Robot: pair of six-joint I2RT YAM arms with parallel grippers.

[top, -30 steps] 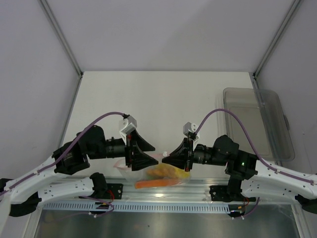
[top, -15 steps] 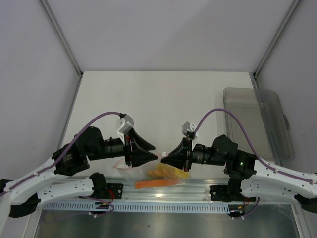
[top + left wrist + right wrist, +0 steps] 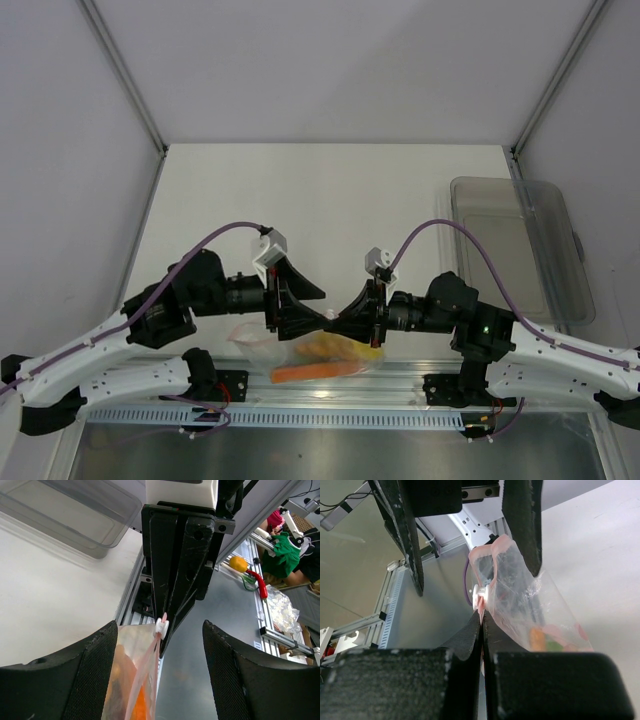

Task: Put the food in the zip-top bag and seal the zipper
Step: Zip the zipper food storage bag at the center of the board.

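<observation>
The zip-top bag (image 3: 262, 340) hangs at the table's near edge with the food inside: yellow pieces (image 3: 335, 347) and an orange piece (image 3: 310, 371). My right gripper (image 3: 340, 320) is shut on the end of the pink-red zipper (image 3: 495, 550), just below its white slider (image 3: 480, 593); an orange piece (image 3: 536, 637) shows through the plastic. My left gripper (image 3: 305, 305) is open and faces the right one. Its fingers (image 3: 65, 680) straddle the bag (image 3: 132, 675), with the zipper (image 3: 145, 675) and the slider (image 3: 161, 626) between them, untouched.
A rigid grey-clear tray (image 3: 520, 250) stands at the right side of the table and also shows in the left wrist view (image 3: 75, 510). The aluminium rail (image 3: 330, 385) runs along the near edge under the bag. Loose toys (image 3: 250, 570) lie beyond the table.
My left gripper has moved right towards the right gripper and now straddles the bag's top. The right gripper has stayed shut on the zipper end, shifting slightly left.
</observation>
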